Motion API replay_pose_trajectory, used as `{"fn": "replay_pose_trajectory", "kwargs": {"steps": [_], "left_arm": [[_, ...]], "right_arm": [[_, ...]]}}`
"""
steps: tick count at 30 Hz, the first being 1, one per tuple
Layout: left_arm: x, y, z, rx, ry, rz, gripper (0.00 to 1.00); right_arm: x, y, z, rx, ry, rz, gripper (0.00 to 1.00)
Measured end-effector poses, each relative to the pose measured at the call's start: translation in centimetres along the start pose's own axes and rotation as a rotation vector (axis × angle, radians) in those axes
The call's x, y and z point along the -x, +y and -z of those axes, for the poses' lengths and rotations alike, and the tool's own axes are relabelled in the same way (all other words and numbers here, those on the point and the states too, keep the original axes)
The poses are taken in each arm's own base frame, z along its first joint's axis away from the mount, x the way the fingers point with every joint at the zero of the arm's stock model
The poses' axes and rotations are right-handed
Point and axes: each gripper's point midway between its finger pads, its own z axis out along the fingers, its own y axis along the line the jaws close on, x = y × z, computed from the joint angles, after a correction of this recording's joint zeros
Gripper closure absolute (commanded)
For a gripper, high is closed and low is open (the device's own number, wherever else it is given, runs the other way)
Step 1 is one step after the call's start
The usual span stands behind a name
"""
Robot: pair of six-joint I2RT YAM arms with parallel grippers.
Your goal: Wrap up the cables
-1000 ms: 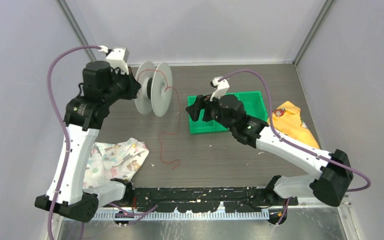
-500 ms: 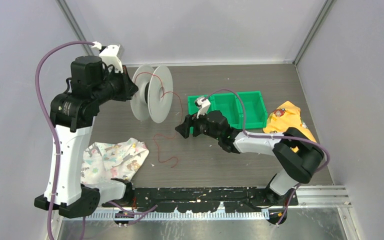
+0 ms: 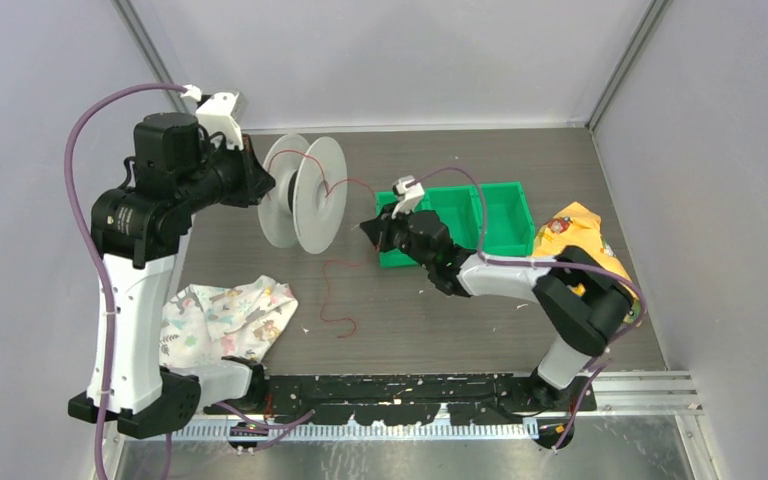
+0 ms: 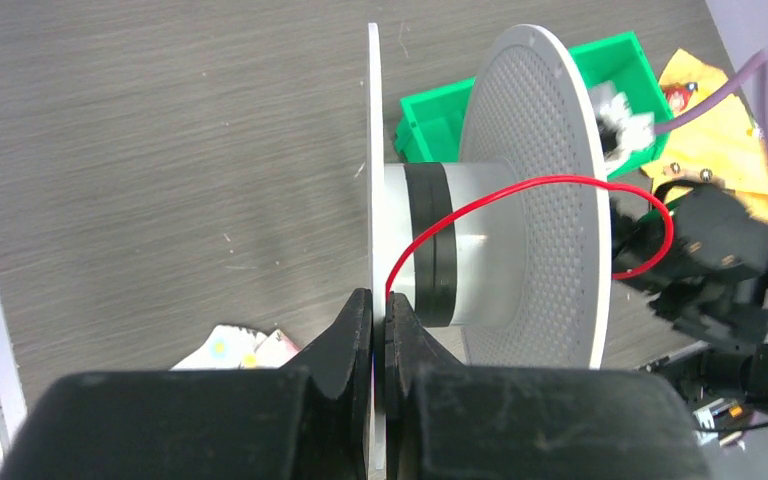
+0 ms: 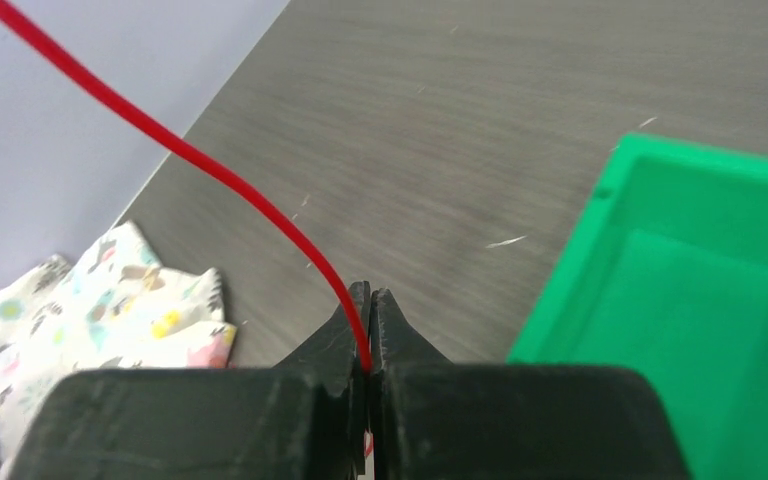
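A thin red cable (image 3: 335, 290) lies in loose loops on the table and runs up over a white spool (image 3: 305, 195) held on its side. My left gripper (image 3: 258, 185) is shut on the edge of the spool's near flange (image 4: 373, 150). A red strand (image 4: 560, 180) arcs from the hub (image 4: 470, 245) over the perforated far flange. My right gripper (image 3: 370, 228), just right of the spool, is shut on the cable (image 5: 210, 165), which enters between its fingertips (image 5: 370, 292).
A green two-compartment bin (image 3: 490, 215) stands right behind the right gripper. A patterned cloth (image 3: 225, 315) lies front left and a yellow cloth (image 3: 585, 240) lies right of the bin. Walls enclose the table on three sides.
My right gripper has closed on the red cable and moved back toward the bin after dipping forward. The left arm rose slightly with the spool and is still moving slowly.
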Motion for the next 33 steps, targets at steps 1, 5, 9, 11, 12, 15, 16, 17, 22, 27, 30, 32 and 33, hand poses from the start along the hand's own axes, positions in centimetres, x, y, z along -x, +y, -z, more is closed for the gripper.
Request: {"fn": "replay_pose_trajectory", "kwargs": {"steps": [1,5,9,11,12,15,16,17,22,27,30,32,33], "left_arm": [[-0.3,0.0,0.0,-0.005,0.01,-0.004,1.0],[-2.2,0.0,-1.0,-0.029,0.068,-0.023,1.0],[-5.5,0.2,-2.6,-0.053,0.171,-0.035,1.0],[-6.6,0.0,-3.2,-0.082,0.212,-0.038,1.0],[-7.0,-0.2,-3.3,-0.102,0.227,-0.038,1.0],[-7.5,-1.0,-3.5,-0.156,0.246,-0.05,1.0],[-7.6,-1.3,-3.4,-0.173,0.246,-0.053,1.0],[-7.6,-1.5,-3.4,-0.188,0.246,-0.055,1.0],[-7.5,-1.5,-3.3,-0.19,0.241,-0.059,1.0],[-6.6,-1.8,-3.0,-0.202,0.199,-0.031,1.0],[-4.8,-2.1,-2.8,-0.213,0.133,0.011,1.0],[-3.0,-2.3,-2.6,-0.229,0.065,0.05,1.0],[-2.2,-2.5,-2.5,-0.242,0.036,0.067,1.0]], "right_arm": [[1.0,-0.5,0.4,-0.028,-0.005,0.025,0.99],[8.0,-1.0,2.1,-0.078,-0.08,0.089,0.99],[18.4,-1.3,4.1,-0.095,-0.23,0.095,0.99],[22.5,-2.0,5.0,-0.109,-0.28,0.098,0.99],[23.9,-2.5,5.3,-0.122,-0.29,0.099,1.0],[25.3,-4.3,5.1,-0.156,-0.256,0.084,0.99],[25.0,-5.2,4.6,-0.17,-0.223,0.07,0.99],[24.2,-6.4,3.9,-0.189,-0.177,0.047,0.99],[16.7,-11.3,1.8,-0.289,0.073,-0.061,0.99],[9.5,-12.4,2.9,-0.333,0.281,-0.167,0.99],[7.4,-11.2,3.1,-0.316,0.344,-0.177,0.99],[5.7,-9.5,3.2,-0.292,0.392,-0.166,0.99],[4.9,-8.6,3.3,-0.279,0.417,-0.158,0.99]]}}
